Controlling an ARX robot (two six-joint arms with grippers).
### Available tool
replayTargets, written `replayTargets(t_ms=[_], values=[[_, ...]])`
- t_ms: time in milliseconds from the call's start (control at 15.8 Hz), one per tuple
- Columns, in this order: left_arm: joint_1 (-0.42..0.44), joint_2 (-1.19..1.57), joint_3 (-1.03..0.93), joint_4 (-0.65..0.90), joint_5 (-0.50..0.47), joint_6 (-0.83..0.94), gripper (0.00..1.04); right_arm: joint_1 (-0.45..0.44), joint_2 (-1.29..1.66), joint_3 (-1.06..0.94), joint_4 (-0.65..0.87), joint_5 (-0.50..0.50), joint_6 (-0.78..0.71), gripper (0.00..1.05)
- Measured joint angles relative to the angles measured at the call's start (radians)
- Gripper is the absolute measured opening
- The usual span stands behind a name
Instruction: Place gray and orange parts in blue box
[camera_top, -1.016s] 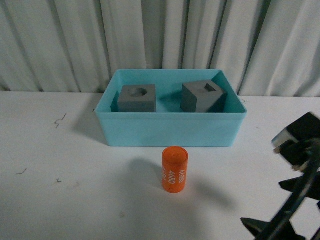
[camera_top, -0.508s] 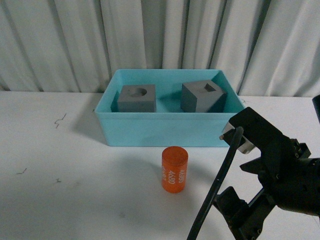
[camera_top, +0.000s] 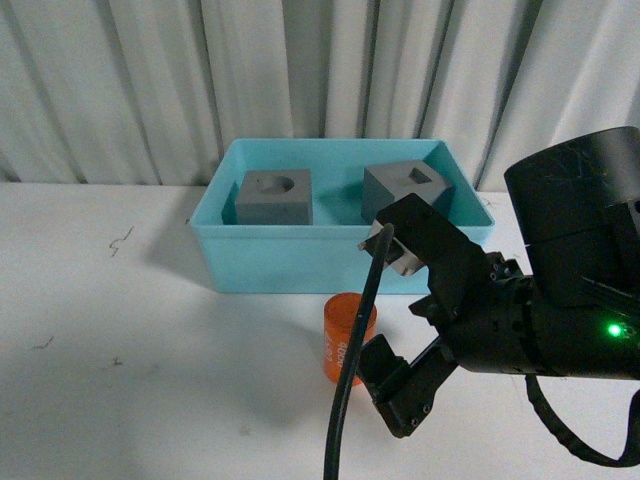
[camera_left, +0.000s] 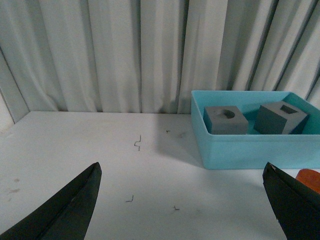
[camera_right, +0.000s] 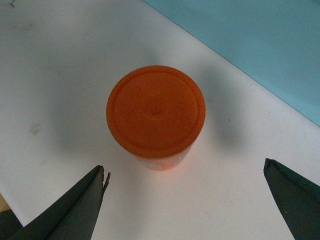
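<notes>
Pale pleated curtains (camera_top: 120, 80) back a white bench (camera_top: 90, 400). Both gray cubes, one with a round recess (camera_top: 274, 198) and one with a square recess (camera_top: 408, 184), sit inside the blue box (camera_top: 330, 268). Only the orange cylinder (camera_top: 338, 330) remains outside, upright on the bench just near of the box. The right jaws are low beside it, spread wide and empty. The left jaws, off to the left, are likewise spread and empty. Next, I judge, the right jaws must slide forward to straddle the cylinder, clench, then lift it over the near wall.
</notes>
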Motion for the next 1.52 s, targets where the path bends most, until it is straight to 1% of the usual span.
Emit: replayTargets(t_ms=[317,952,1333,1397,1460,1524], values=[[0.000,0.000,0.000,0.000,0.000,0.000,0.98,0.024,0.035,0.032,-0.009,-0.007,0.006,0.98],[0.000,0.000,0.000,0.000,0.000,0.000,0.98,0.038,0.095,0.130,-0.045,-0.014,0.006,0.98],[0.000,0.000,0.000,0.000,0.000,0.000,0.98,0.049,0.101,0.142,-0.049,-0.018,0.009,0.98],[0.000,0.000,0.000,0.000,0.000,0.000,0.98,0.050,0.103,0.148,-0.043,-0.025,0.014,0.81],[0.000,0.000,0.000,0.000,0.000,0.000,0.98,0.050,0.116,0.151,-0.039,-0.028,0.023,0.49],[0.000,0.000,0.000,0.000,0.000,0.000,0.98,0.050,0.116,0.148,-0.023,-0.025,0.028,0.47]])
